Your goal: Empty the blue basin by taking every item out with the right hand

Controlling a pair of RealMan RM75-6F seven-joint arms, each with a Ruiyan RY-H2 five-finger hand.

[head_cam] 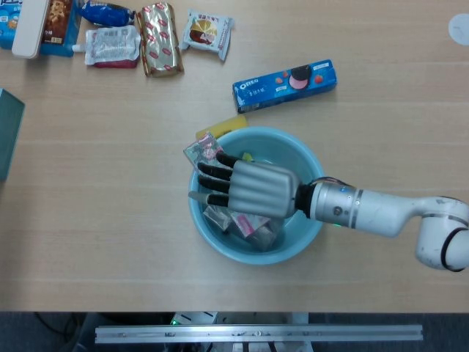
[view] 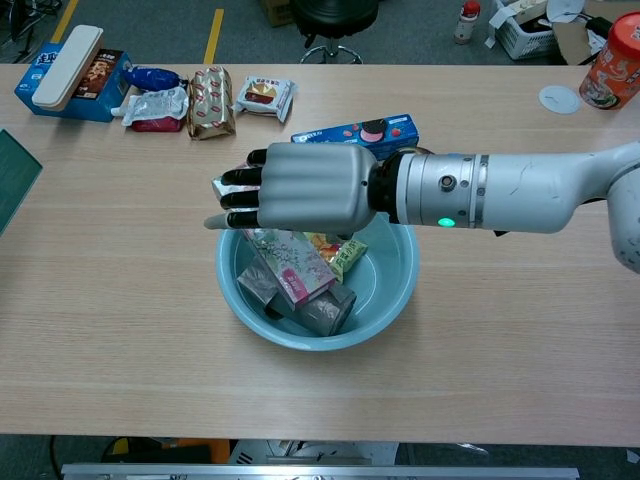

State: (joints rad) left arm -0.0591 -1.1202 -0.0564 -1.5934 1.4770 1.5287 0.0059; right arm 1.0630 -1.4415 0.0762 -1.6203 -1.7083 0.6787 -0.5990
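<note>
The blue basin (head_cam: pixel 304 165) (view: pixel 395 275) sits mid-table. Inside it leans a long pink floral box (head_cam: pixel 207 147) (view: pixel 290 267), beside a yellow-green snack packet (view: pixel 340 252) and grey foil packs (head_cam: pixel 260 233) (view: pixel 320 312). My right hand (head_cam: pixel 245 188) (view: pixel 300 187) hovers palm-down over the basin's left half, right above the floral box, fingers stretched out and apart, holding nothing. It hides most of the box in the head view. Neither view shows my left hand.
A blue Oreo box (head_cam: pixel 286 84) (view: pixel 360 130) lies just behind the basin, with a yellow item (head_cam: pixel 223 126) at the basin's far rim. Several snack packs (head_cam: pixel 161 37) (view: pixel 210 100) line the far left edge. A dark green object (head_cam: pixel 9 132) sits at the left.
</note>
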